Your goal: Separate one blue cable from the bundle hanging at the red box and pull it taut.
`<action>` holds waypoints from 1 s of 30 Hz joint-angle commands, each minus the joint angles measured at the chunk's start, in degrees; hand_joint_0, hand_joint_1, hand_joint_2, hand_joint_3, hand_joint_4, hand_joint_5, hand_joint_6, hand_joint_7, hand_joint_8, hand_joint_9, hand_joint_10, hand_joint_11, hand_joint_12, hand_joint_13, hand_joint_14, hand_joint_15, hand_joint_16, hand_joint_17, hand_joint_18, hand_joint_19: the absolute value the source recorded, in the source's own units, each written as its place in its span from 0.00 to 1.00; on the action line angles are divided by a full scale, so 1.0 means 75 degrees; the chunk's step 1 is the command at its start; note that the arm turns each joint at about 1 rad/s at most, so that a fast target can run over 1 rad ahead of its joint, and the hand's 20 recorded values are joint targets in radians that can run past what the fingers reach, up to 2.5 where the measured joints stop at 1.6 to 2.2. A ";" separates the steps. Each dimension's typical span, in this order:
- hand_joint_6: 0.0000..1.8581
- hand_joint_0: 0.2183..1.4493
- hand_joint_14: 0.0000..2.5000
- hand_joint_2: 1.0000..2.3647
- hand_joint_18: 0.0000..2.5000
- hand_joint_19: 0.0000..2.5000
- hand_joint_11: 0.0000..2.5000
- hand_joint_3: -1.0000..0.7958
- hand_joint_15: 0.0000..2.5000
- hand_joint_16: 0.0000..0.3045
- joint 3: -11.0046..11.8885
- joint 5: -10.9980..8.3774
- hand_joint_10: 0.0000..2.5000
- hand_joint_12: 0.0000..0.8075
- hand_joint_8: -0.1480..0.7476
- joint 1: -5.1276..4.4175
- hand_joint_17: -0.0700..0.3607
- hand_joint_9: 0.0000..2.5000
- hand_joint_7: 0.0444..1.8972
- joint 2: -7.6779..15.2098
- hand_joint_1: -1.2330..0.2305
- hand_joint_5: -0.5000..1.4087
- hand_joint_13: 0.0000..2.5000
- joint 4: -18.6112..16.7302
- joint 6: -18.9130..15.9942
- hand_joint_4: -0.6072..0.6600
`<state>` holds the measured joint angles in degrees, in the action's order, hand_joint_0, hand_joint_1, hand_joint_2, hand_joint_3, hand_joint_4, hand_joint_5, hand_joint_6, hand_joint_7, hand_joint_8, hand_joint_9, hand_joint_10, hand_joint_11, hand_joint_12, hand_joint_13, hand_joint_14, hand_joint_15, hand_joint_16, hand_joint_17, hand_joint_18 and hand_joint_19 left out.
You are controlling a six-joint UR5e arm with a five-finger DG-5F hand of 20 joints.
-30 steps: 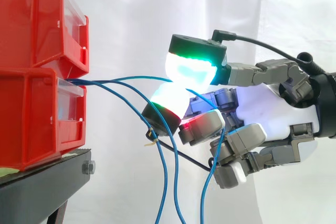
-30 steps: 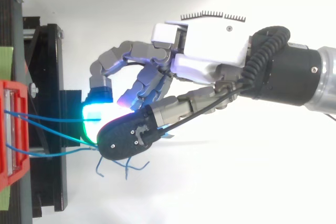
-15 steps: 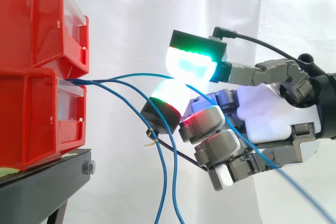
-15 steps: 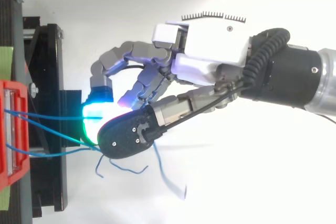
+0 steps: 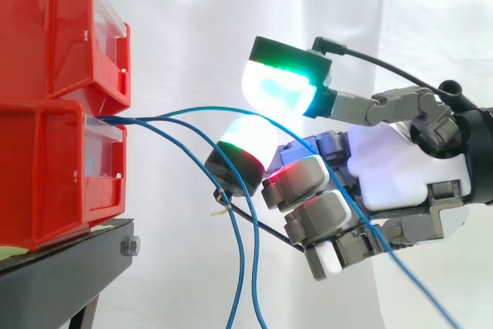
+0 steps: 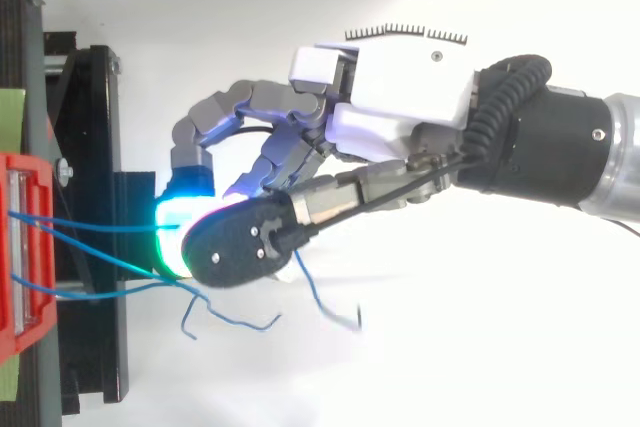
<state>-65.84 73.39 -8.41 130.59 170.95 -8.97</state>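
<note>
Two stacked red bins point(image 5: 54, 167) stand at the left on the black stand point(image 5: 62, 283). Blue cables come out of the lower bin's front. One blue cable point(image 5: 200, 111) arcs right from there, passes between two glowing fingertips point(image 5: 281, 90) that sit close on either side of it, then slants down across the curled fingers to the lower right. My hand point(image 5: 393, 167) comes in from the right, level with the lower bin. Seen from above, the hand point(image 6: 400, 87) hovers right of the red bin point(image 6: 20, 247), and the cable's loose end point(image 6: 320, 297) lies below it.
Two other blue cables point(image 5: 240, 252) hang down from the bin between the stand and the hand, joined by a small yellowish tie point(image 5: 222, 204). The stand's black frame point(image 6: 90, 147) lies left of the hand. A white curtain forms the backdrop.
The upper fingertip pad has lifted a little off the lower one. The cable's free part swung from hanging down to slanting lower right. The lower fingers have opened out a little.
</note>
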 commanded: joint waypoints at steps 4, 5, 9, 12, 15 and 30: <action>0.45 0.30 0.01 0.00 0.33 0.33 0.60 0.28 0.49 0.16 -0.0010 0.0000 0.00 0.50 0.47 -0.0004 0.42 0.41 0.53 -0.0009 0.50 0.16 0.40 0.0000 0.0000 0.57; 0.45 0.30 0.01 0.00 0.33 0.33 0.60 0.28 0.48 0.16 -0.0010 0.0000 0.00 0.50 0.47 -0.0004 0.42 0.41 0.53 0.0002 0.50 0.16 0.40 0.0000 0.0000 0.57; 0.46 0.31 0.01 0.01 0.33 0.33 0.61 0.36 0.48 0.16 0.0001 0.0000 0.00 0.50 0.47 -0.0004 0.42 0.41 0.57 0.0002 0.43 0.16 0.40 0.0012 0.0000 0.56; 0.48 0.31 0.01 0.01 0.35 0.31 0.60 0.44 0.48 0.18 0.0001 0.0000 0.00 0.54 0.50 -0.0004 0.45 0.42 0.58 -0.0009 0.38 0.16 0.41 0.0000 0.0000 0.55; 0.48 0.31 0.01 0.01 0.35 0.31 0.60 0.49 0.48 0.18 0.0001 0.0000 0.00 0.55 0.51 0.0008 0.45 0.42 0.62 -0.0009 0.37 0.17 0.41 0.0000 0.0000 0.55; 0.49 0.31 0.01 0.01 0.35 0.31 0.60 0.50 0.48 0.18 -0.0010 0.0047 0.00 0.55 0.51 -0.0004 0.45 0.42 0.63 -0.0009 0.37 0.17 0.41 0.0094 0.0000 0.56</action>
<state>-65.88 73.51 -8.41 130.55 171.25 -8.89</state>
